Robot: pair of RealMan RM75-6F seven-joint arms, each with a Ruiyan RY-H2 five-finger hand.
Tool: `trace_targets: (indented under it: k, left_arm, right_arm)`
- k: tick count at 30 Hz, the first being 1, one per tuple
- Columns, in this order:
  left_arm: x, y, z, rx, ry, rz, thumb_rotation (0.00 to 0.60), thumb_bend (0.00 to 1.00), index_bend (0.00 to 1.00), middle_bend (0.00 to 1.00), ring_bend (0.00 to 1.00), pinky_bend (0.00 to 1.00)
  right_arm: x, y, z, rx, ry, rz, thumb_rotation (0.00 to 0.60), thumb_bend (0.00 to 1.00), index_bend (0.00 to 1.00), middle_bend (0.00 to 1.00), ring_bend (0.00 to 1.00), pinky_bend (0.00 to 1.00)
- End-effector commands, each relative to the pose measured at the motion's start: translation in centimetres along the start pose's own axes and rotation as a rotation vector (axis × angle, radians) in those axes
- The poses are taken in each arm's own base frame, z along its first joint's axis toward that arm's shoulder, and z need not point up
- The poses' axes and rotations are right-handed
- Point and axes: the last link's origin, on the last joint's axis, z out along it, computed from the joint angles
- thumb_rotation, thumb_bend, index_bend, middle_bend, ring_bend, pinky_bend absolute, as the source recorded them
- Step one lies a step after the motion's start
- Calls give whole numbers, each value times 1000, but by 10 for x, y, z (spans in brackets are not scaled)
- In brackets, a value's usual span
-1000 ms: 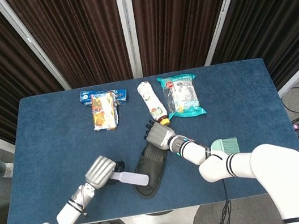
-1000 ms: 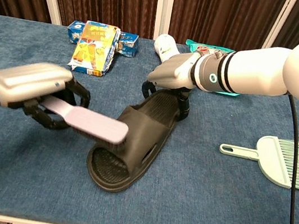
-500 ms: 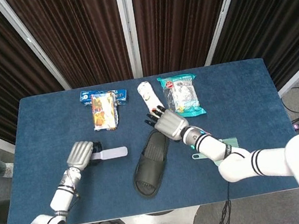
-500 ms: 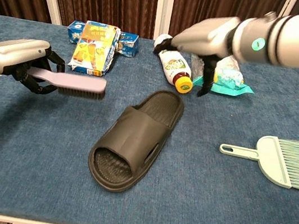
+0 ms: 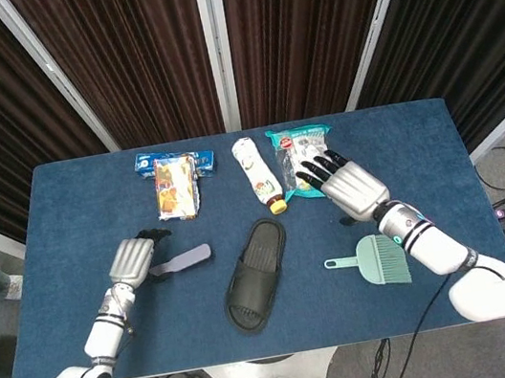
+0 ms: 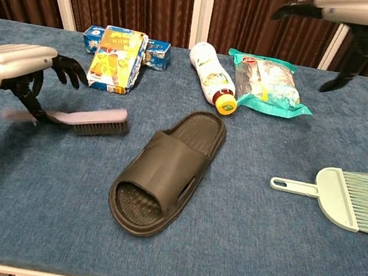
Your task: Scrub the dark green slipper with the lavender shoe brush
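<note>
Two views of one bench (image 5: 75,228) with a blue top. The left robot hand (image 5: 133,259), at about 8 o'clock of the bench, has its fingers spread, some still around the handle end of the lavender brush (image 6: 89,120); motion blur in the chest view hides whether they pinch it, so the grip cannot be told. The brush lies bristles down on the bench, well apart from the dark green slipper (image 6: 164,175), which rests sole down near the bench centre, toe toward 7 o'clock, with nothing touching it. The right robot hand (image 5: 348,183) hangs raised at 2 o'clock of the slipper, fingers apart and empty; in the chest view it is cut off by the top edge, dark fingers and part of its silver back showing. Around: a white bottle (image 5: 257,176) with a yellow cap lying at 12 o'clock of the slipper, cap just beyond its heel; a teal snack bag (image 6: 269,85) beside the bottle; a yellow packet (image 5: 177,187) overlapping a blue box (image 6: 93,39) at 11 o'clock; a mint hand broom (image 6: 346,199) at 3 o'clock, its bristles cut off by the right edge of the chest view.
</note>
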Motion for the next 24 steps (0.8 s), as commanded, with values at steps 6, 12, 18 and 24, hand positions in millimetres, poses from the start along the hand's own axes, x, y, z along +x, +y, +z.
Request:
trace_targets:
  k: [6,12,18,24]
  left_arm:
    - [33,-28,-46,11,100,-85,600,89,114,135,76,265]
    - [62,-80,-104,147,246,-89,600,87,145,153,77,264]
    - [73,-109,-154,256,316,-34,600,88,150,155,77,249]
    - [71,-111,-191,327,340,11,600,87,150,155,77,232]
  right_arm:
    - [-18,41,-70,-119,44,83,600,54,0,0,0,0]
    - [-49,70,-143,-287,123,187,600,83,0,0,0,0]
    - [-78,82,-200,-436,193,244,600,93,0,0,0,0]
    - [-90,78,-230,-493,250,255,600,92,0,0,0,0]
